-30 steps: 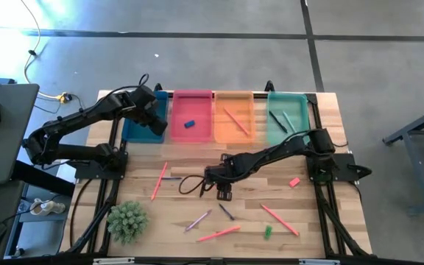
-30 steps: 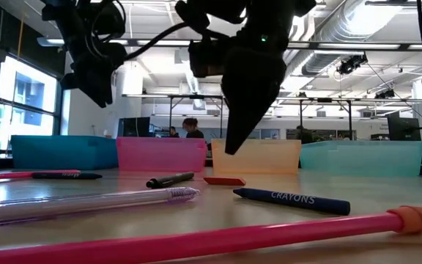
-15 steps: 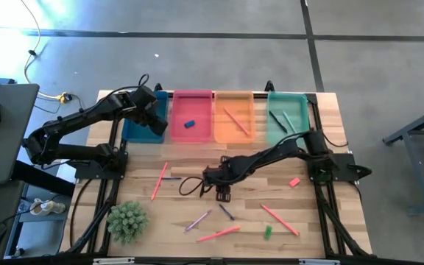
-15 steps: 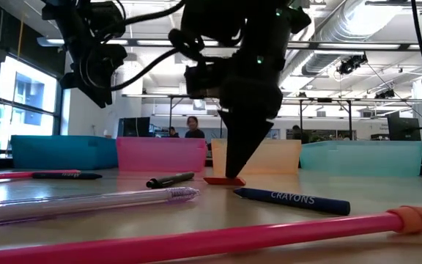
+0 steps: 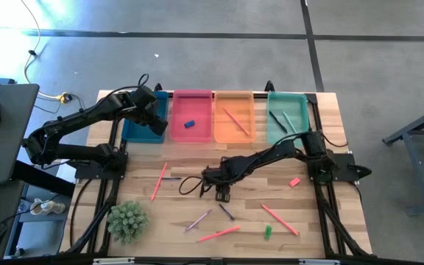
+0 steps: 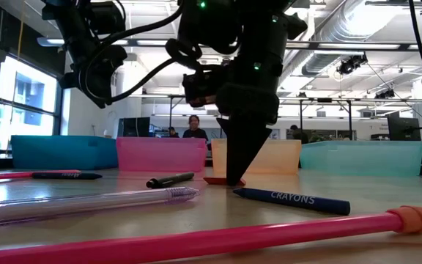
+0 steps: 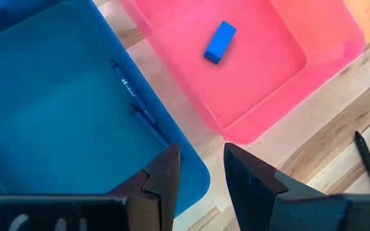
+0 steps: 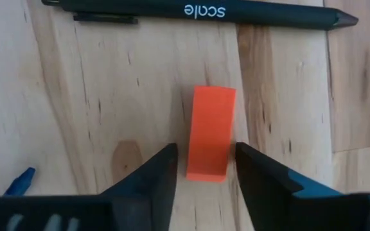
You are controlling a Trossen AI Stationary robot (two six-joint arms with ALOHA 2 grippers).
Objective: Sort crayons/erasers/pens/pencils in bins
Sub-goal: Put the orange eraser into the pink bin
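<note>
- Your right gripper (image 8: 201, 168) is down at the counter (image 5: 322, 221) near its middle, jaws apart and straddling the red eraser (image 8: 211, 133), one finger on each long side; you cannot tell whether they touch it
- That red eraser lies flat on the wood, just beside a dark pen (image 8: 198, 11) marked "scale", and the tip of a blue crayon (image 6: 292, 199) shows near it
- In the low view the right gripper's tips reach down to the eraser (image 6: 223, 180) in front of the orange bin (image 6: 256, 156)
- Your left gripper (image 7: 200, 173) hangs over the edge between the blue bin (image 7: 56, 135) and the pink bin (image 7: 281, 70), jaws apart and holding nothing
- The blue eraser (image 7: 220, 42) lies in the pink bin; a dark pen (image 7: 137, 106) lies in the blue bin
- From above, the four bins sit in a row along the far side: blue, pink, orange (image 5: 234, 116), teal-green (image 5: 287, 115); the orange one holds a stick and the teal-green one holds two
- A pink eraser (image 5: 294, 182) lies on the counter near the right arm's base, and a green eraser (image 5: 268, 231) lies near the front edge
- Loose sticks are scattered across the front half of the counter, and a spiky green plant (image 5: 127, 221) stands at the front left corner
</note>
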